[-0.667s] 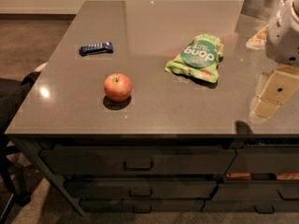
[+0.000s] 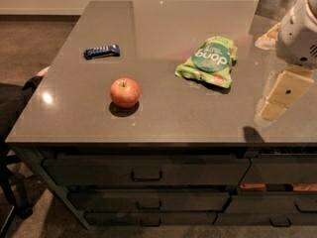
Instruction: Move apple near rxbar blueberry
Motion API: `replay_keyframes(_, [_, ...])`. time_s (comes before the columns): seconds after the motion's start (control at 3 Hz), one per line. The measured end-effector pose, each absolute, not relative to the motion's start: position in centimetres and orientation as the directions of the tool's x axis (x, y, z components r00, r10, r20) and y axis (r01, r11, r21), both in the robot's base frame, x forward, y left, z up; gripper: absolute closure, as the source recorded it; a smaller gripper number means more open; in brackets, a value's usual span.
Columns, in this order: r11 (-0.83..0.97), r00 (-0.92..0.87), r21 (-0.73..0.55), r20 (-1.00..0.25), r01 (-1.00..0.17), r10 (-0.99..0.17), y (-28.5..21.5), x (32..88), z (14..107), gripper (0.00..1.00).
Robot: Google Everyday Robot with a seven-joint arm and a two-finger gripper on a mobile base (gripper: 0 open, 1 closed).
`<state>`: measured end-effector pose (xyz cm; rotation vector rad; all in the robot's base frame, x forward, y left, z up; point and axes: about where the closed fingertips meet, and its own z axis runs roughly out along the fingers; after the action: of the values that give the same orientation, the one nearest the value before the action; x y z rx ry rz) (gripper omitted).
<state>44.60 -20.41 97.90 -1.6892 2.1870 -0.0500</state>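
Observation:
The red-orange apple (image 2: 125, 92) sits on the grey counter (image 2: 163, 118), left of centre and near the front edge. The dark blue rxbar blueberry (image 2: 101, 51) lies flat further back and to the left, about two apple widths from the apple. My gripper (image 2: 279, 97) hangs over the right side of the counter, far right of the apple and holding nothing that I can see. The white arm housing (image 2: 299, 33) sits above it.
A green snack bag (image 2: 209, 61) lies between the apple and the gripper. Dark drawers (image 2: 146, 172) run below the counter's front edge. A dark chair (image 2: 12, 113) stands at the left. A metal container (image 2: 275, 4) is at the back right.
The gripper has shifted slightly to the left over the counter. The apple, bar and bag have not moved.

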Motion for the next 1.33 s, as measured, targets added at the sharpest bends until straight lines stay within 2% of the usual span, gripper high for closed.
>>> replay_keyframes(0.33, [0.287, -0.187, -0.237, -0.37, -0.928, -0.91, -17.6, 46.1, 97.0, 0.0])
replay_keyframes(0.67, [0.274, -0.152, -0.193, -0.484, -0.942, -0.862, -12.0, 48.9, 94.8, 0.0])
replay_keyframes(1.33, [0.266, -0.137, -0.133, -0.597, -0.955, -0.791, -4.7, 52.1, 92.8, 0.0])
